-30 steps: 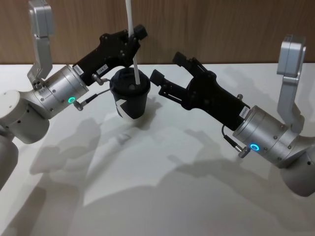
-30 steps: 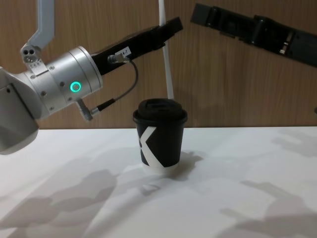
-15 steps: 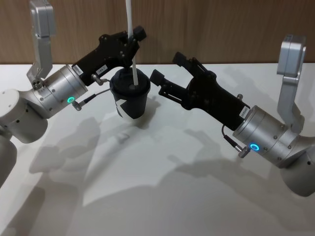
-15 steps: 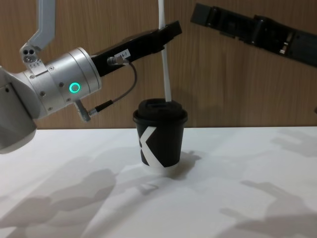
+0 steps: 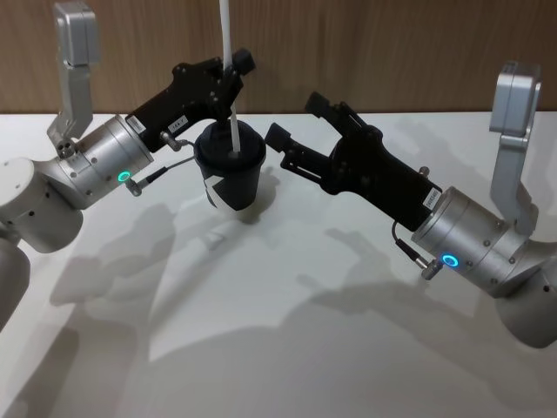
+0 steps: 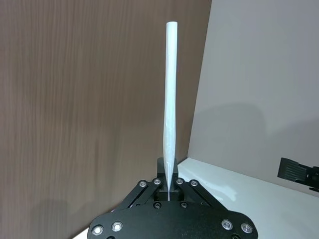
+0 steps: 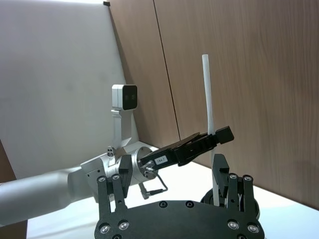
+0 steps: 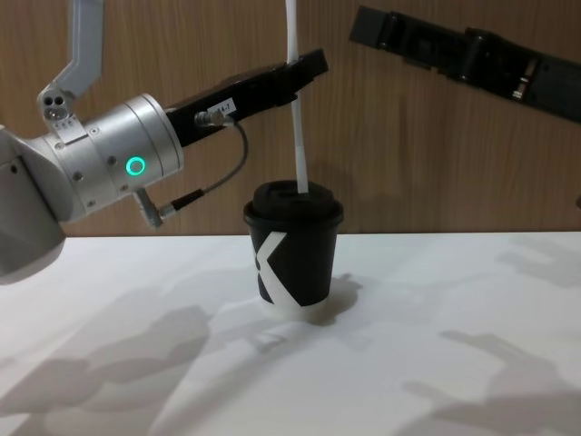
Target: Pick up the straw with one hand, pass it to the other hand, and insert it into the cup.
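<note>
Fingers of the left gripper [image 5: 233, 68] are clenched on the straw [image 5: 230, 83], whose lower end meets the lid of the cup [image 5: 231, 174] on the table [image 5: 287, 348]; the right gripper [image 5: 291, 131], at 3 o'clock from the cup, is spread and holds nothing. From the chest, the straw [image 8: 296, 100] stands nearly upright on the lid. At the left wrist, the straw [image 6: 170, 119] rises from the pinch.

Even, bright light is falling from above, and the arms are casting soft, broad grey shadows on the white table [image 5: 261, 331]. The wooden wall [image 8: 408, 136] is staying dimmer. Nothing is glaring, and the pictures are looking sharp.
</note>
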